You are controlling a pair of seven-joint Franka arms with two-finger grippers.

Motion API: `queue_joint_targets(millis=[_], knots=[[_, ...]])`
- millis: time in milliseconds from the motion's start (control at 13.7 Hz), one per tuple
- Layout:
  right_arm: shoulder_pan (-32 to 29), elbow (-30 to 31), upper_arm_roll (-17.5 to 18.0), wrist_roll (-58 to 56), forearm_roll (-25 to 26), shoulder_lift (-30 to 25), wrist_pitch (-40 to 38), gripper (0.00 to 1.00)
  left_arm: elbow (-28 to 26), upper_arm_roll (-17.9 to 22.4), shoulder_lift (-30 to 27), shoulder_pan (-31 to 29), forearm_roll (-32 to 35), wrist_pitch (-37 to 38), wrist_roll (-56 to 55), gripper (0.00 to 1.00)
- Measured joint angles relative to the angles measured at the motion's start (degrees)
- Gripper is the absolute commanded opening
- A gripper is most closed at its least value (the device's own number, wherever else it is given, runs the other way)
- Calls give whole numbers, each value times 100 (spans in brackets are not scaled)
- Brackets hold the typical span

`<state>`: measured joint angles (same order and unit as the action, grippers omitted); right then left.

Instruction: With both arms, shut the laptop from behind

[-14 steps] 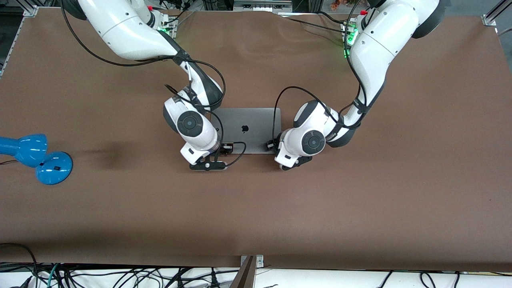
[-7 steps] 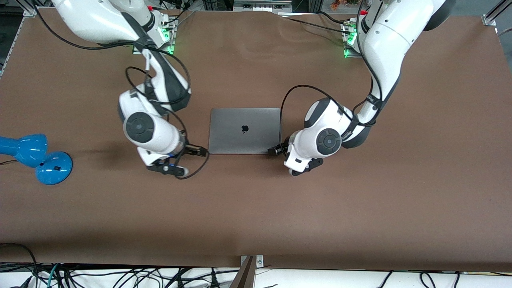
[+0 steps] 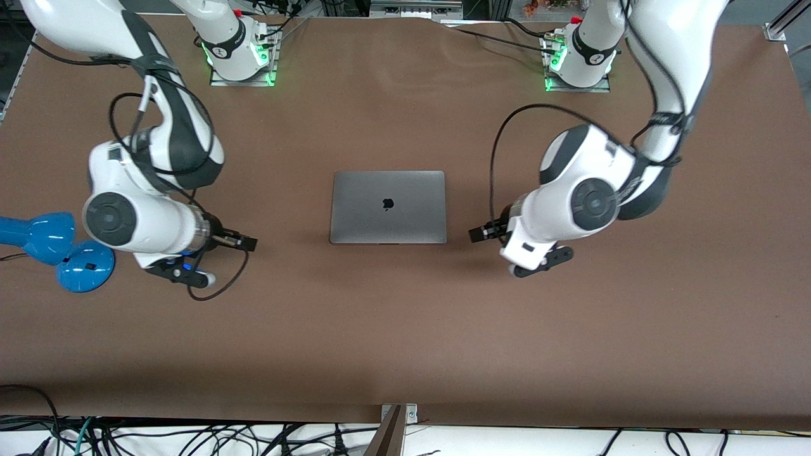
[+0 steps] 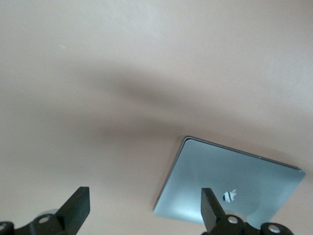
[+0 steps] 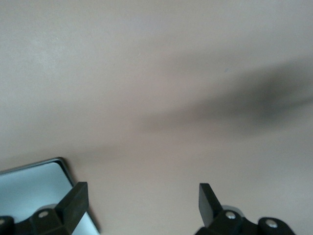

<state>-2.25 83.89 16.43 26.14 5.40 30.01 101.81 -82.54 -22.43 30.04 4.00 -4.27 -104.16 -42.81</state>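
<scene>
The space-grey laptop [image 3: 388, 206] lies shut and flat in the middle of the brown table [image 3: 405, 342], apple logo up. My right gripper [image 3: 249, 242] hangs open and empty over bare table, off the laptop's side toward the right arm's end. My left gripper [image 3: 475, 234] hangs open and empty over bare table, off the laptop's side toward the left arm's end. The left wrist view shows the shut lid [image 4: 234, 183] past my open left gripper [image 4: 144, 209]. The right wrist view shows one laptop corner [image 5: 29, 191] beside my open right gripper [image 5: 142, 201].
A blue desk lamp [image 3: 60, 248] lies at the right arm's end of the table, close to the right arm's wrist. Both arm bases [image 3: 237, 47] stand along the table edge farthest from the front camera. Cables hang below the near edge.
Both grippers have pulled away from the laptop's front corners, each toward its own end of the table. The laptop has stayed shut and has not moved.
</scene>
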Motion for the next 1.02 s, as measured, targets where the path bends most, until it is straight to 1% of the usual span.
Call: queue_joint_targets(millis=[73,219,292,365,511,584,657,803,876,1022], knots=[[2,-65,-218,-534,0,-69,-24,100,-6,1,-232,-146,1,191,249,100],[0,-95,-768,-1780,-5,-305,-19,100,-79,23,-666,-406,2,530,764,100],[-9,-97,-1039,-2343,-14,-469,-8,100,-194,107,-880,-461,2,612,979,100],[-17,-67,-1274,-2719,-83,-668,25,100,-367,232,-1097,-473,3,642,1223,100],[-18,209,-1610,-3012,-386,-1235,122,100,-795,537,-1519,-469,4,647,1770,100],[9,391,-1702,-3067,-454,-1584,64,100,-1027,696,-1735,-469,21,648,2004,100],[73,542,-1763,-3070,-469,-1946,-174,100,-1280,841,-1962,-470,138,651,2226,100],[236,704,-1798,-3066,-469,-2615,-963,100,-1813,1014,-2448,-471,504,655,2503,100],[302,756,-1797,-3063,-469,-2880,-1264,100,-2038,1057,-2684,-467,569,670,2634,100],[380,839,-1779,-2988,-469,-3218,-1523,100,-2296,1233,-3089,-452,588,813,2993,100]])
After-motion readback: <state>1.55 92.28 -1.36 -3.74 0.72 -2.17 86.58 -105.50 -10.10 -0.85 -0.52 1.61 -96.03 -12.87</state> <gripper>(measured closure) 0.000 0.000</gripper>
